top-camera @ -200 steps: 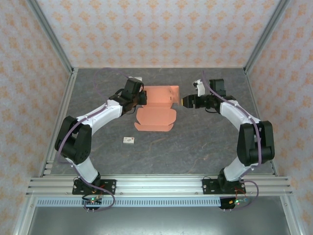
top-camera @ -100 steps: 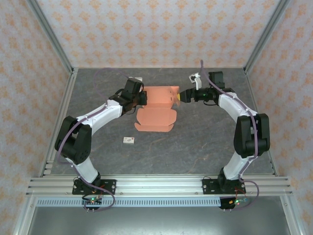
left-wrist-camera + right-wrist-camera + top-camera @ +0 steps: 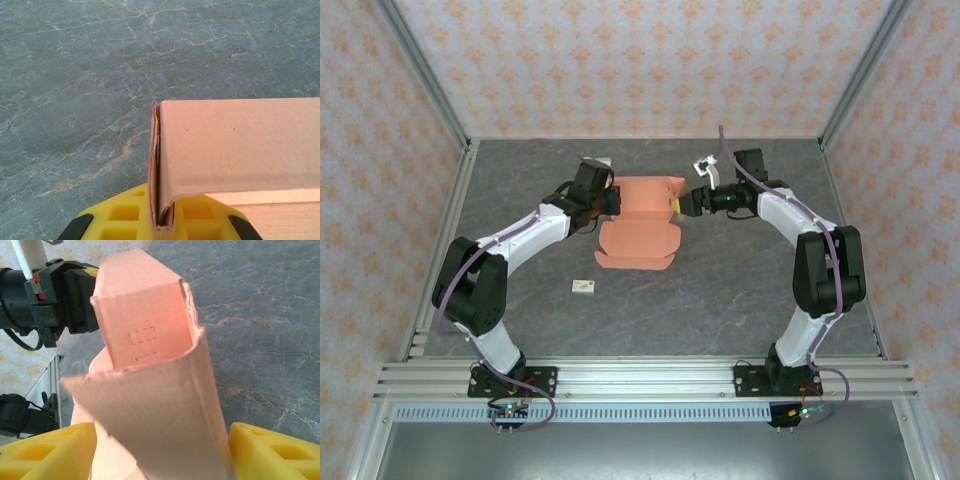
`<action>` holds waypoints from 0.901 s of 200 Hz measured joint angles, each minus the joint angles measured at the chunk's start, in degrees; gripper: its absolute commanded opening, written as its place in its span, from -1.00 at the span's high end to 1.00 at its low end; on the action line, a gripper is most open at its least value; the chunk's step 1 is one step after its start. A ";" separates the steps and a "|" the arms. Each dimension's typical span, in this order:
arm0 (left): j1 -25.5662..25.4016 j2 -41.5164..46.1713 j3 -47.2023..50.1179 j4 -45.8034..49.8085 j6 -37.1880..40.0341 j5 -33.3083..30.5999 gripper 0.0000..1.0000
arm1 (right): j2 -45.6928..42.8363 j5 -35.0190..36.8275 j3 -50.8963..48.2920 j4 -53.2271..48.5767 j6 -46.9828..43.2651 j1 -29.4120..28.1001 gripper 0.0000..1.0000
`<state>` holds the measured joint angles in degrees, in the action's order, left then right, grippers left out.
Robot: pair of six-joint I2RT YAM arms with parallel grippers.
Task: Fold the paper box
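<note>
Salmon-orange paper box (image 3: 638,225) lies part-formed at the middle of the grey stone-patterned table (image 3: 720,290), its far half raised into walls and its near panel flat toward the arms. Change noted over the last second: the right gripper (image 3: 684,203) has travelled in from the right and now stands at the box's right end, where before it was set apart from it. In the right wrist view its yellow fingers (image 3: 47,450) stand spread, with the upright end flap between them and a gap showing on one side; nothing is gripped. The left gripper (image 3: 612,200) has not moved and stays pressed together on the doubled left wall, the card seen pinched in the left wrist view. Box position is unchanged. Judgement: the left side is anchored, and the right side is now placed for closing on or tucking the end flap. A small white tag (image 3: 583,287) lies well apart, nearer the arms.
</note>
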<state>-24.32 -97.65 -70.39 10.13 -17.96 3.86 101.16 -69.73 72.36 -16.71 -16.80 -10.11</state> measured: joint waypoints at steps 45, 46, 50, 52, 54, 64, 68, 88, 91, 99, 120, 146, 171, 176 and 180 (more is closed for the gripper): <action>-0.02 0.00 -0.02 0.07 -0.02 -0.07 1.00 | -1.38 -0.61 -0.79 0.26 0.24 -0.26 -0.37; -0.02 0.00 -0.02 0.07 -0.02 -0.07 1.00 | -1.49 -0.59 -0.85 0.26 0.24 -0.26 -0.37; -0.02 0.00 -0.02 0.09 -0.02 -0.09 1.00 | -1.73 -0.61 -1.03 0.26 0.28 -0.37 -0.36; -0.02 0.00 -0.02 0.09 -0.02 -0.09 1.00 | -1.88 -0.61 -1.11 0.26 0.31 -0.39 -0.35; -0.02 0.00 -0.02 0.11 -0.02 -0.09 1.00 | -2.01 -0.61 -1.16 0.28 0.28 -0.42 -0.34; -0.07 0.00 -0.02 0.17 -0.02 -0.24 1.00 | -2.36 -0.61 -1.38 0.48 0.50 -0.61 -0.29; -0.07 0.00 -0.02 0.17 -0.02 -0.26 1.00 | -2.47 -0.59 -1.40 0.52 0.46 -0.68 -0.27; -0.07 0.00 -0.07 0.20 -0.02 -0.33 1.00 | -2.54 -0.57 -1.62 1.11 0.90 -1.42 -0.18; -0.07 0.00 -0.07 0.20 -0.02 -0.33 1.00 | -2.54 -0.55 -1.66 1.22 1.01 -1.53 -0.16; -0.07 0.00 -0.07 0.20 -0.02 -0.42 1.00 | -2.54 -0.52 -1.75 1.51 1.20 -1.88 -0.08; -0.07 0.00 -0.07 0.33 -0.02 -0.46 1.00 | -2.54 0.46 -1.77 2.32 1.97 -2.56 0.00; -0.13 0.00 -0.07 0.83 -0.02 -0.52 1.00 | -2.54 2.99 -1.84 3.69 3.30 -2.99 0.04; -0.48 0.00 -0.07 1.03 -0.02 -0.94 1.00 | -2.56 8.00 -3.06 7.76 5.57 -3.26 0.12; -0.59 0.00 -0.07 1.03 0.00 -0.94 1.00 | -2.56 9.09 -3.45 8.52 5.92 -3.28 0.15; -0.74 0.00 -0.07 1.05 0.00 -0.94 1.00 | -2.58 9.97 -3.80 9.16 6.47 -3.30 0.17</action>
<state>-25.06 -97.65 -70.46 11.18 -17.96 2.92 98.59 -59.77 68.55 -7.55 -10.33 -13.41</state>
